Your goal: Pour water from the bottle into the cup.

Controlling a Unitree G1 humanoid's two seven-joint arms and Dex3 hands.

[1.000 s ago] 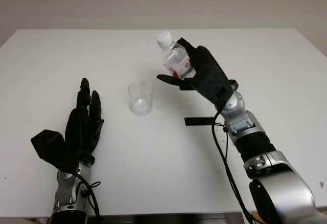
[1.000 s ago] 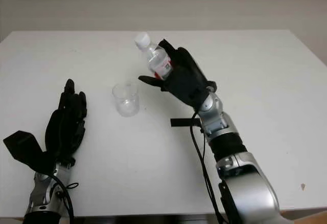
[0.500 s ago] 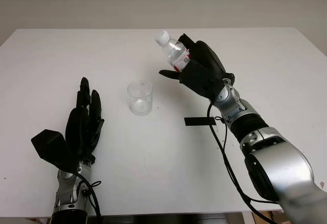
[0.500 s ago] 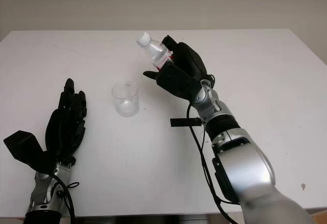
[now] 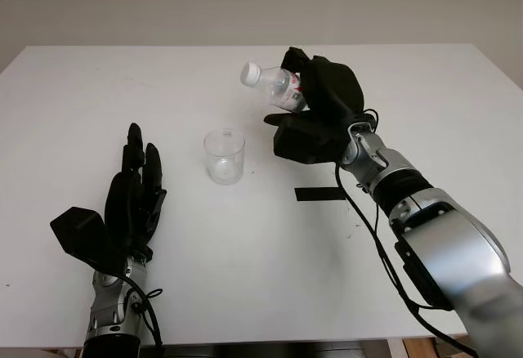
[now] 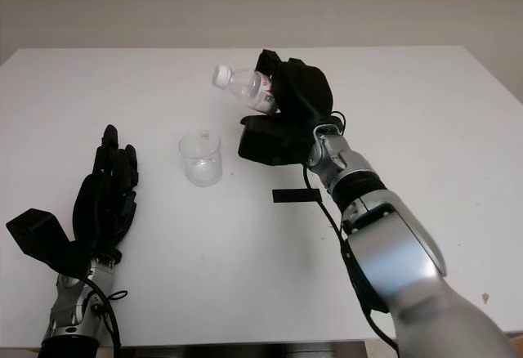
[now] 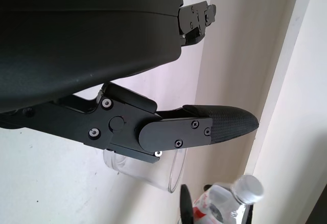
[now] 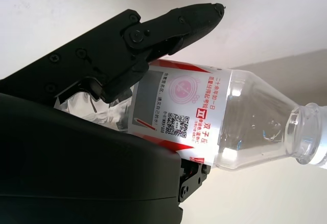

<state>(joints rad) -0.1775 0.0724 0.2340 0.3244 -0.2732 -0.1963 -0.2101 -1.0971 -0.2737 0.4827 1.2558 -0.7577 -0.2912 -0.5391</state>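
Right hand [image 5: 315, 109] clamped round bottle [image 5: 274, 84], tipped w/ neck left, above & right of cup [image 5: 224, 155]. Cap looks on; cup looks empty. Left hand [image 5: 131, 203] open, near-left counter [image 5: 261, 243].

The clear plastic bottle [image 5: 274, 85] has a white cap and a red and white label. It is tipped far over, its cap end pointing toward the cup [image 5: 224, 156]. The cup is clear and stands upright on the white bench [image 5: 245, 243], below and just beside the cap.

clear bottle [image 5: 272, 85] red-white label, clear cup [image 5: 224, 156]
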